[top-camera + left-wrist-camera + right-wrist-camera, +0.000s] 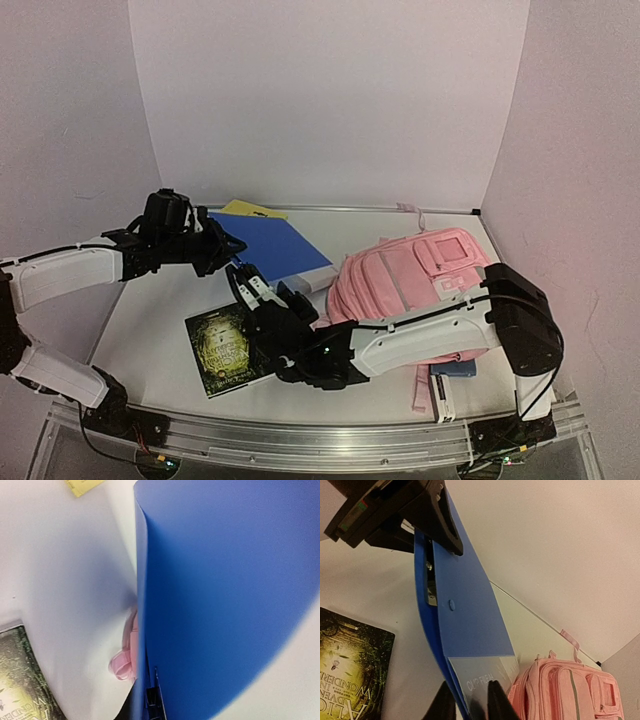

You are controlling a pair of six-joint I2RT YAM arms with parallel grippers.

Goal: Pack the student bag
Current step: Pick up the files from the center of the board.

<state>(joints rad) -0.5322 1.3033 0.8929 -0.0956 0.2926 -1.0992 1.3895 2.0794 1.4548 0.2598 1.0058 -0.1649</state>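
Jaws of the left gripper (228, 245) are pinched on one end of the blue folder (275, 248). The right wrist view shows one black jaw lying across the folder's face and the other behind it. The folder bows in a long curve from that grip toward the right gripper (470, 700), whose two dark fingertips stand a little apart on either side of the folder's opposite edge, next to a clear pocket printed "CLIP FILE". I cannot tell whether those fingertips press on the sheet or only straddle it. Seen from above, the folder sits in the middle of the table (150, 330), toward the back edge, and its right corner is just beside the student bag (420, 280).

The student bag lies on the right half of the table, reaching toward the back right corner, with its front pockets facing up and pink straps trailing to the near edge. The right arm stretches across its near side. A small dark blue thing (455, 368) shows under that arm, by the near edge, too hidden to name.

A dark green book (222, 350) lies flat near the front edge, left of centre, just below the right gripper. A yellow sheet (252, 210) peeks out behind the folder at the back edge
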